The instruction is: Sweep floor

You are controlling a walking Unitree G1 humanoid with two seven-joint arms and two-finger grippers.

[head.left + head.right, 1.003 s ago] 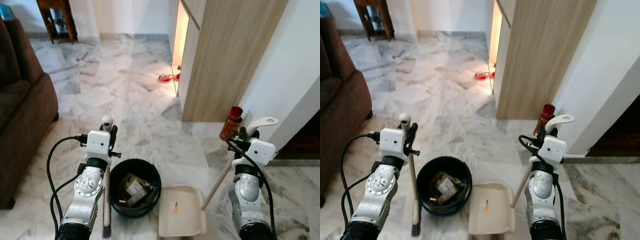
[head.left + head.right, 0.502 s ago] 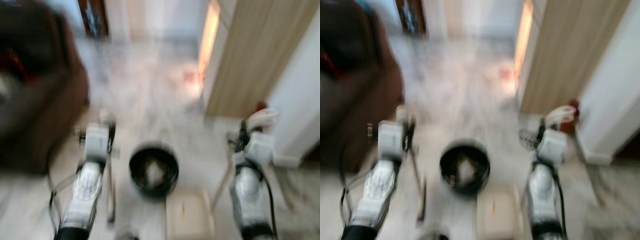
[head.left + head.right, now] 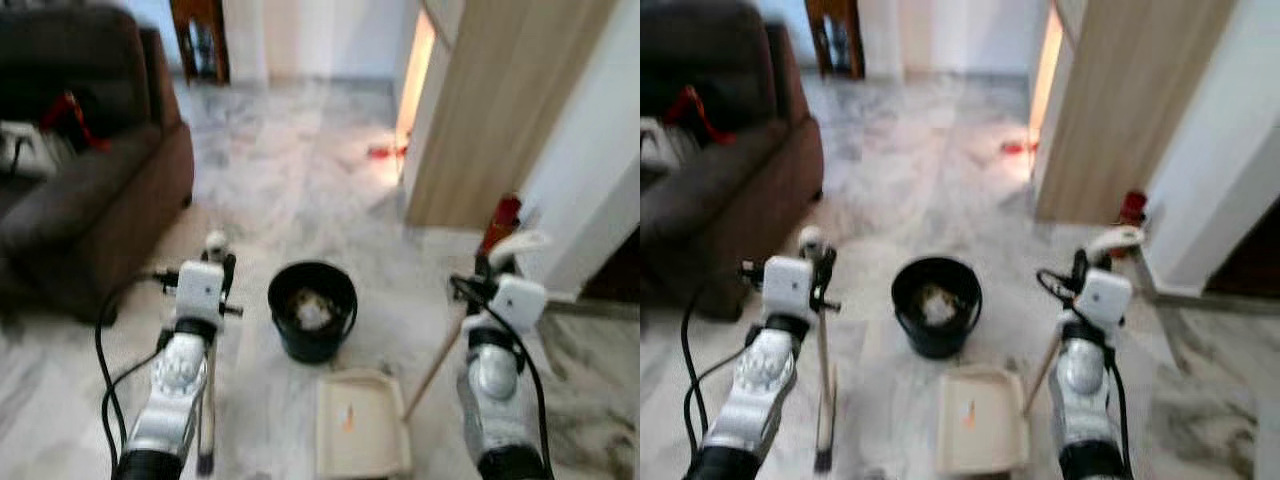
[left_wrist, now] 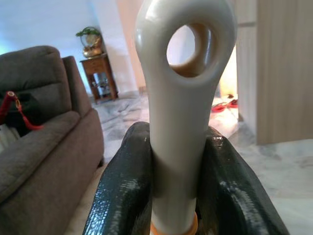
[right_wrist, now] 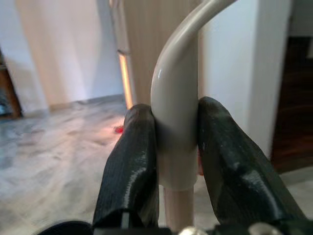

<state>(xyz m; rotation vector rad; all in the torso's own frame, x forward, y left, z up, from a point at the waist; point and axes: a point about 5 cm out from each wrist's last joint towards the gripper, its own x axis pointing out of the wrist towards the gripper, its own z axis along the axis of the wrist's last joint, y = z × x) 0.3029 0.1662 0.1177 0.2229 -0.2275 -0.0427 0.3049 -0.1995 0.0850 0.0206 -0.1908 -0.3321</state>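
Left gripper [image 4: 178, 196] is clamped on the cream handle of a broom [image 3: 210, 400], its two black fingers [image 4: 122, 196] pressed to either side just under the handle's round hanging hole. From the head camera the broom stands almost upright at the robot's left, its dark bristles resting on the marble floor [image 3: 290, 190] close to the robot's body.

Right gripper [image 5: 177, 161] is likewise closed — it holds the curved cream top of the dustpan handle [image 3: 440, 355], with a black finger on each side. The wooden shaft slants down and toward the middle to the dustpan [image 3: 362, 425], a cream tray lying flat on the floor between the two arms.

Just beyond the dustpan, between the two grippers, stands a round black bin [image 3: 312, 310] with pale crumpled rubbish inside. It sits apart from both the broom and the dustpan.

To the left, a dark brown sofa [image 3: 90, 190] carries something red [image 3: 70, 105] on its seat. A dark wooden side table [image 3: 200, 40] stands at the far wall. To the right rises a light wood cabinet [image 3: 490, 110], with small red things [image 3: 385, 152] on the floor at its far corner — too blurred to tell what they are. A red bottle-like thing [image 3: 503, 215] stands by the white wall, just beyond the right gripper.
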